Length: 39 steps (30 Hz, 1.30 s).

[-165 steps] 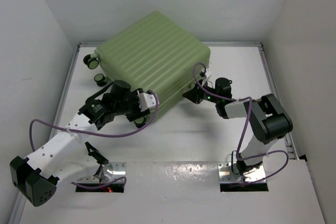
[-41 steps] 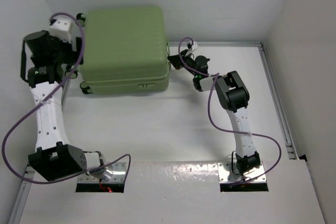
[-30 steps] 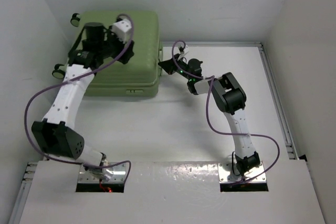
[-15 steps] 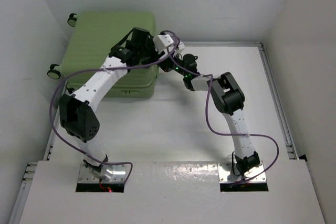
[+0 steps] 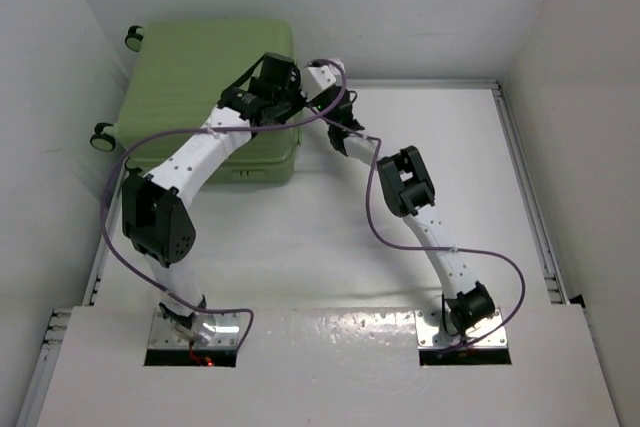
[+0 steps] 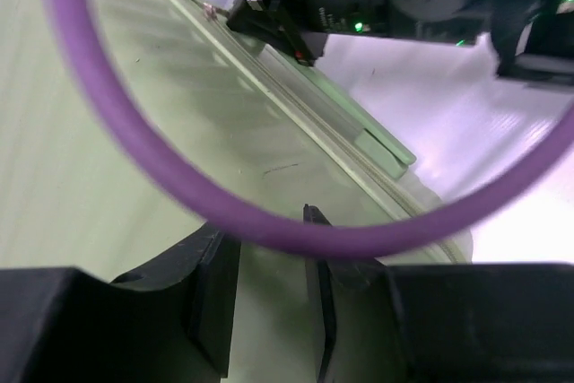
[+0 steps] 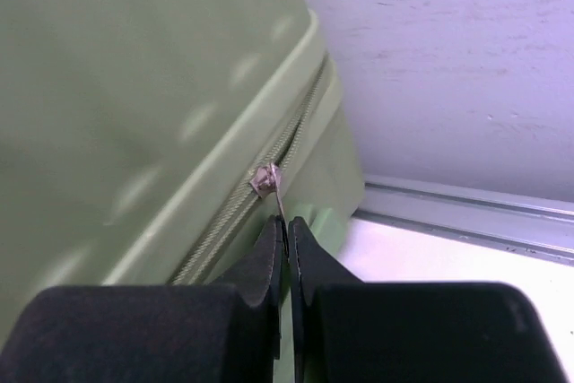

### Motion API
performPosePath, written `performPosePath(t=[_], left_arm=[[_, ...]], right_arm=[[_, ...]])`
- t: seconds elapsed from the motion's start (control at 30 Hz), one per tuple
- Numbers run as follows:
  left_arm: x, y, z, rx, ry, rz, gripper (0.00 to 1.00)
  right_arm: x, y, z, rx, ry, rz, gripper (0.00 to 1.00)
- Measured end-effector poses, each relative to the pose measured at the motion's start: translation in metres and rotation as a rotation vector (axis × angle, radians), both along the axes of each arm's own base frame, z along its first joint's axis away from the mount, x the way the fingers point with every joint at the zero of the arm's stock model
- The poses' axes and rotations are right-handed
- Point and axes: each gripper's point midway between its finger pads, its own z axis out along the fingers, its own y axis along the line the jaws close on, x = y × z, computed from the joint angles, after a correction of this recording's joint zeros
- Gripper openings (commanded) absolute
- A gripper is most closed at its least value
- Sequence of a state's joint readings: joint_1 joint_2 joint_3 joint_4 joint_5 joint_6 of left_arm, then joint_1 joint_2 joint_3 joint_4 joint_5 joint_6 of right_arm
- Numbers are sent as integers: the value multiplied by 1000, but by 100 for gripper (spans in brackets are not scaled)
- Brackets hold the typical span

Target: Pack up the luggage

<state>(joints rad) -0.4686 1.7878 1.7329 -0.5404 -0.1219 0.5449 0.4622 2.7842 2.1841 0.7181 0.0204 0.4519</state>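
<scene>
Luggage [image 5: 200, 77] is being seen flat and closed in the far-left corner of the table [image 5: 330, 237]. It's being crowded by the left wall [image 5: 50, 97] and back wall [image 5: 420, 7], so open room is only being left on its near and right sides. The shell is ribbed, glossy pale-green hard plastic with rounded corners, and black casters [image 5: 101, 136] are being pointed at the left wall. The zip pull [image 7: 264, 178], a small metal tab on the right-side seam, is being pinched tight by the right gripper [image 7: 287, 226]. The left gripper [image 6: 269, 248] is being held just over the shell near its right edge, fingers [image 6: 215, 302] spread, nothing between them.
</scene>
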Motion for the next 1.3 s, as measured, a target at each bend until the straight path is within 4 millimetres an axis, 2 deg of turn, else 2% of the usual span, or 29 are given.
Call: performPosePath(t=[0.03, 0.07, 0.13, 0.23, 0.37, 0.43, 0.5, 0.6, 0.67, 0.73, 0.77, 0.87, 0.93, 1.0, 1.07, 1.13, 1.3], left_arm=[[0, 0, 0, -3, 1, 3, 36], [1, 0, 0, -6, 1, 6, 37], [1, -2, -2, -24, 9, 12, 45], [-1, -8, -4, -62, 31, 6, 57], [-5, -22, -6, -131, 65, 29, 60], [-5, -30, -8, -146, 65, 70, 61], [-7, -42, -17, -143, 67, 112, 58], [-8, -71, -36, -122, 60, 177, 54], [-3, -94, -56, -102, 49, 225, 53], [3, -111, -83, -76, 45, 286, 53], [6, -117, -97, -62, 47, 318, 59], [23, -119, -134, -16, 39, 445, 60], [37, -109, -150, -8, 14, 533, 60], [46, -87, -164, 18, 2, 616, 64], [54, -65, -168, 37, -18, 685, 65], [67, -62, -165, -17, -48, 711, 65], [77, -61, -151, -54, -112, 740, 65]], right_arm=[[5, 0, -1, 7, -10, -21, 0], [8, -1, -3, 14, -16, -37, 8], [9, -2, -4, 31, -15, -58, 20], [5, -14, -11, 49, 5, -82, 29], [-22, -50, -30, 55, 105, -70, 47], [-44, -75, -30, 67, 164, -49, 51], [-67, -105, -16, 84, 203, -38, 53], [-85, -152, 28, 121, 188, -51, 53], [-97, -192, 60, 133, 162, -87, 51], [-110, -235, 86, 137, 144, -137, 50], [-117, -255, 93, 130, 142, -166, 50], [-140, -297, 96, 106, 166, -230, 50], [-156, -308, 87, 87, 209, -241, 49], [-169, -312, 77, 69, 252, -238, 49], [-181, -311, 67, 49, 293, -220, 47], [-192, -309, 59, 34, 326, -204, 47], [-208, -305, 50, 12, 363, -176, 46]])
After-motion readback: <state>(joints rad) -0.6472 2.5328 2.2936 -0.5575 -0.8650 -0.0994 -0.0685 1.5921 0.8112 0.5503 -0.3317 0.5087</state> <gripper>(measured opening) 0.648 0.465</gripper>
